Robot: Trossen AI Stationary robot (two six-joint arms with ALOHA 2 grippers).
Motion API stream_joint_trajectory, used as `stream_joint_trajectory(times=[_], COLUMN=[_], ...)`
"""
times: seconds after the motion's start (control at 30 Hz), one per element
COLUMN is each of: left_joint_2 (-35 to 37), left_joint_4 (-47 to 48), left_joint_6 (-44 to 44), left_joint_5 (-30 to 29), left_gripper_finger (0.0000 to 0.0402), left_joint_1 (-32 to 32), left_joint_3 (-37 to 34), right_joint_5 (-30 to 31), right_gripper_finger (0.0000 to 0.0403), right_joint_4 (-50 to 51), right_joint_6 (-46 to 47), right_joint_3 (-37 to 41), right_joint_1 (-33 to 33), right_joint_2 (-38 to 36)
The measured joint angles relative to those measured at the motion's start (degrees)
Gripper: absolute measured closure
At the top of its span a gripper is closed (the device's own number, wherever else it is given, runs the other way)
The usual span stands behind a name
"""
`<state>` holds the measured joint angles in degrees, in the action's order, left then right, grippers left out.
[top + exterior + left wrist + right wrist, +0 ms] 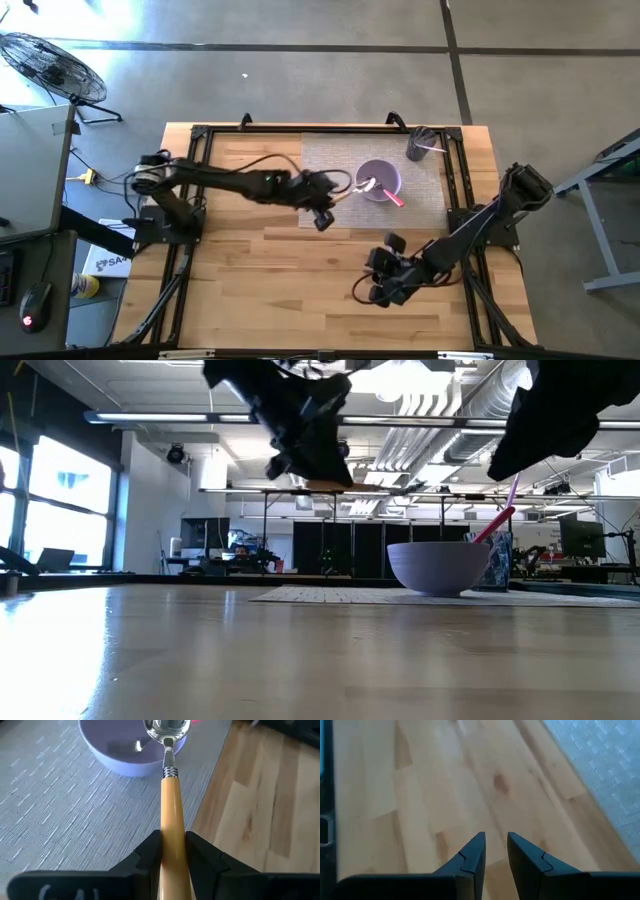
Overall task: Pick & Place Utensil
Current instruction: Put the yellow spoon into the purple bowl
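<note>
One lavender bowl (379,181) sits on one grey woven placemat (330,160) toward the far side of the wooden table (250,280), and one dark cup (419,146) stands near the mat's far right corner with what looks like one utensil leaning out of it. Two utensils are at the bowl. The first is a spoon (170,795) with a tan handle and a shiny metal head: the left gripper (328,190) holds it by the handle, both fingers (145,857) pressed against its sides, and the spoon head hangs over the bowl's near rim, as the left wrist view shows. The second is a pink-handled utensil (393,196) resting in the bowl, its handle slanting up over the rim on the bowl's right side; in the low view it sticks up above the bowl (440,565) as a pink stick (497,520). The right gripper (385,285) waits over bare wood at the near right of the table, well apart from the mat, its two fingers (470,857) a narrow gap apart with nothing between them. One white box (100,262) lies on the floor left of the table; its dark printing begins with "SA", the rest being hidden. No other writing can be read.
</note>
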<state>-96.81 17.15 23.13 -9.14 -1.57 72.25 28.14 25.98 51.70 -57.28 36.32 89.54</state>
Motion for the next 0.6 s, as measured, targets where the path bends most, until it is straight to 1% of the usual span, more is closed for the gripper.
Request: stream_joint_trajectory(times=[0.1, 0.17, 0.2, 0.27, 0.4, 0.6], left_joint_2=[-4.3, -7.1, -8.7, -11.4, -16.5, -22.9], left_joint_4=[4.0, 8.8, 9.4, 12.5, 13.9, 12.8], left_joint_6=[-2.6, -4.4, -5.1, -6.3, -7.8, -7.9], left_joint_5=[3.0, 3.8, 4.2, 4.5, 7.0, 10.6], left_gripper_finger=[0.0330, 0.0331, 0.0330, 0.0327, 0.0324, 0.0324], left_joint_1=[-2.2, -3.5, -4.1, -5.3, -6.9, -9.4], left_joint_3=[7.1, 12.1, 14.7, 18.9, 25.5, 29.4], right_joint_5=[-3.6, -7.2, -8.6, -10.2, -10.0, -6.9], right_gripper_finger=[0.0329, 0.0329, 0.0329, 0.0329, 0.0329, 0.0329], right_joint_4=[0.3, 0.8, 1.0, 1.9, 3.0, 2.9], right_joint_6=[1.2, 2.2, 3.1, 5.1, 7.4, 7.4], right_joint_3=[0.0, 0.0, 0.0, 0.0, 0.0, 0.0], right_joint_1=[0.7, 1.2, 1.5, 2.1, 3.4, 4.7], right_joint_2=[0.0, 0.0, 0.0, 0.0, 0.0, -0.1])
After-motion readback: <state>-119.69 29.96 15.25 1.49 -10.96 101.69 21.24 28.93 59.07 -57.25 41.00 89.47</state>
